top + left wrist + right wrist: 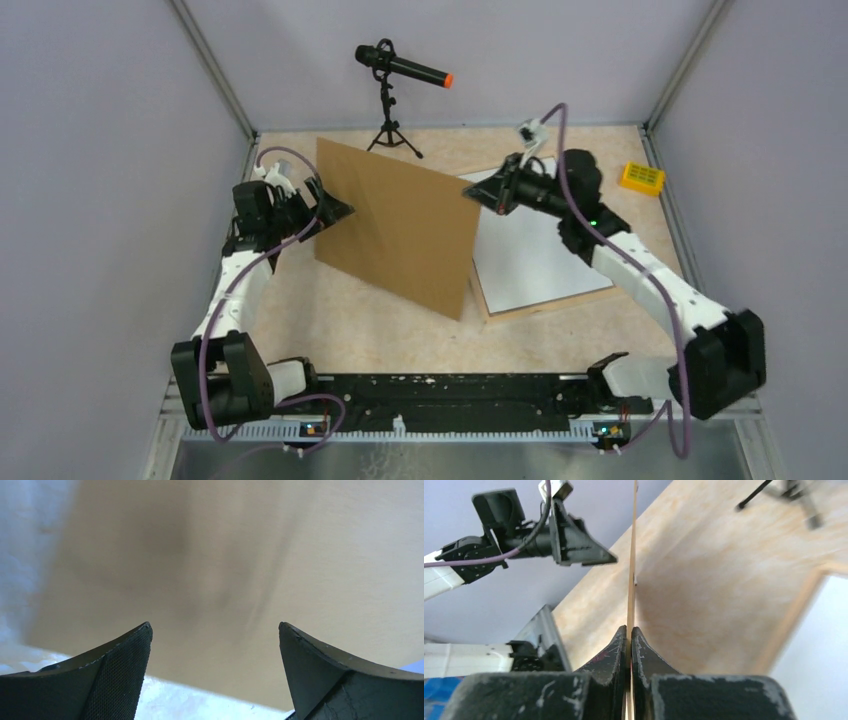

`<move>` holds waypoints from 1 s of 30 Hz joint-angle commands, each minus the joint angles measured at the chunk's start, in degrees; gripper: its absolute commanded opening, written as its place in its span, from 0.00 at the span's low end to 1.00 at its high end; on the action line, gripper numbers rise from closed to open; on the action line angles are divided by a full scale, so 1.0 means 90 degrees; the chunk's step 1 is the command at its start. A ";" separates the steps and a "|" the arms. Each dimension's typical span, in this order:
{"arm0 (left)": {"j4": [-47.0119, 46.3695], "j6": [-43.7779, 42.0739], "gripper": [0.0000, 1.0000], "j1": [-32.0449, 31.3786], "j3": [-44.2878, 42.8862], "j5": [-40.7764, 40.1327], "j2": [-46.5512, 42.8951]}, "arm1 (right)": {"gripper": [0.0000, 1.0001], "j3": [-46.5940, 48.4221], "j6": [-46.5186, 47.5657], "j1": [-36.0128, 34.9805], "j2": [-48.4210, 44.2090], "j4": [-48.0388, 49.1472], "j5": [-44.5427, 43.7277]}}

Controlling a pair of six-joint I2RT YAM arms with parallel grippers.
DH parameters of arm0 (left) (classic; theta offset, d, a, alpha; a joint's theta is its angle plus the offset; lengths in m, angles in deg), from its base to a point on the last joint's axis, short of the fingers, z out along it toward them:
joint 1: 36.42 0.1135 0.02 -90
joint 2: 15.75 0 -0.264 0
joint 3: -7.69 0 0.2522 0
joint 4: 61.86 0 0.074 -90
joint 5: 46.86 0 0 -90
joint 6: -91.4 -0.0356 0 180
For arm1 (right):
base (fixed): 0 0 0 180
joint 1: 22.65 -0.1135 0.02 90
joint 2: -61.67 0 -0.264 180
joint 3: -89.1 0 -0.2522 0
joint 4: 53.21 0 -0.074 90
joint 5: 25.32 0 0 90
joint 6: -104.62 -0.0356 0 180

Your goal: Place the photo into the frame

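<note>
**Ana:** Right hand [630, 630] pinches the backing board [400, 230], raised on edge; left hand [215, 627] gapes wide at its far side.

**Ben:** Frame [550, 303] lies on the surface [320, 320], apparently with the photo [525, 255] inside, white back up. Next, lower the board squarely.

One board [400, 225], one frame [548, 303], one microphone [405, 68]

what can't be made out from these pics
- Top view: the backing board hides the left part of the frame and of the white sheet in it; no printed side shows.
- Left wrist view: the blurred board fills it; whether the open left gripper touches it is unclear.
- Top view: the yellow block is too small to identify.
</note>
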 commanded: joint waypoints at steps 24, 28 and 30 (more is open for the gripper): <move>-0.0162 -0.0434 0.99 -0.0420 0.0327 0.0257 0.0110 | 0.00 0.4721 0.4835 0.0905 -0.1172 -0.4471 -0.1982; -0.0316 -0.0343 0.99 -0.0416 0.0424 0.0436 0.0201 | 0.00 0.4885 0.5146 0.0902 -0.0994 -0.4486 -0.2030; -0.0362 -0.0317 0.99 -0.0419 0.0444 0.0518 0.0244 | 0.00 0.4952 0.5358 0.0902 -0.0942 -0.4375 -0.1895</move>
